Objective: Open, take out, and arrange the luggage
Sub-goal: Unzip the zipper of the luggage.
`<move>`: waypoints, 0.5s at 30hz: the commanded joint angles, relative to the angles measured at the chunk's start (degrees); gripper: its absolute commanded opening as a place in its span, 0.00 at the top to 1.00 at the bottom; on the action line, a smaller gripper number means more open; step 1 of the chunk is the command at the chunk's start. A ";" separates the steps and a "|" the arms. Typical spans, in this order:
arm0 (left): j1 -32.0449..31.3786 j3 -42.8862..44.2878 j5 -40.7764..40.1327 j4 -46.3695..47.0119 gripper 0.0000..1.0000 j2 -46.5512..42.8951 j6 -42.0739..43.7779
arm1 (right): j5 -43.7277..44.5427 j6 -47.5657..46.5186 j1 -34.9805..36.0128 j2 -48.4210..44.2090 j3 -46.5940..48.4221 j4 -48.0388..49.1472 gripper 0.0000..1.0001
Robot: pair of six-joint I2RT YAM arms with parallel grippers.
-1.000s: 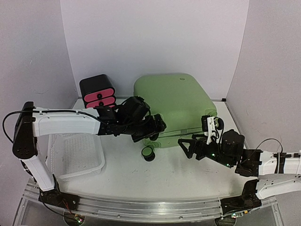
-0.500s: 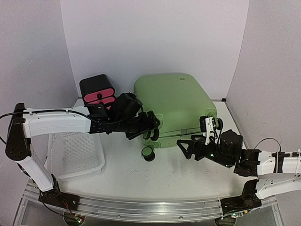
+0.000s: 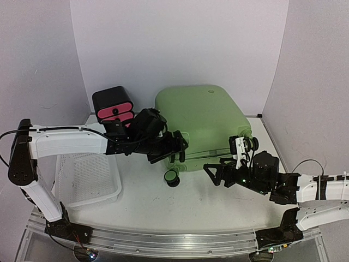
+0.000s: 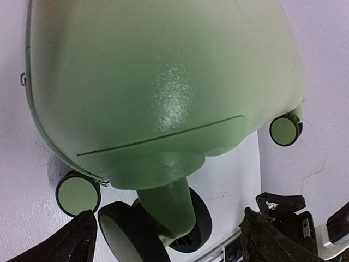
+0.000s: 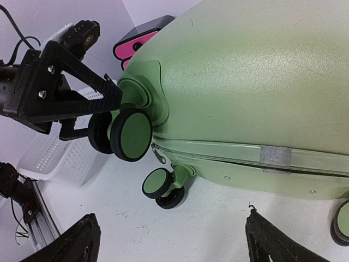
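The luggage, a light-green hard-shell suitcase, lies flat and closed at the back middle of the table. My left gripper is at its front left corner, open, with the upper black-tyred green double wheel standing between its fingers untouched. My right gripper hovers open above the table in front of the luggage, empty. Its view shows the shell, the zipper seam with a pull, the lower wheel and the left gripper at the upper wheel.
A small black drawer box with pink fronts stands left of the luggage at the back. A white perforated basket sits at the front left. Grey walls close in at the back and both sides.
The left gripper has drawn back slightly to the left along the suitcase corner. The right gripper has crept a little to the left. The luggage has not moved.
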 commanded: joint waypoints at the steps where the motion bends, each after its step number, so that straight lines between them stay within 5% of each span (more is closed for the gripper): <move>1: 0.29 4.42 3.11 1.12 0.10 2.51 0.55 | 0.07 -0.78 0.16 0.24 1.82 3.45 0.09; 15: 0.31 6.80 3.59 1.16 0.39 5.58 -0.28 | 0.25 -0.73 0.20 0.53 1.44 3.40 0.08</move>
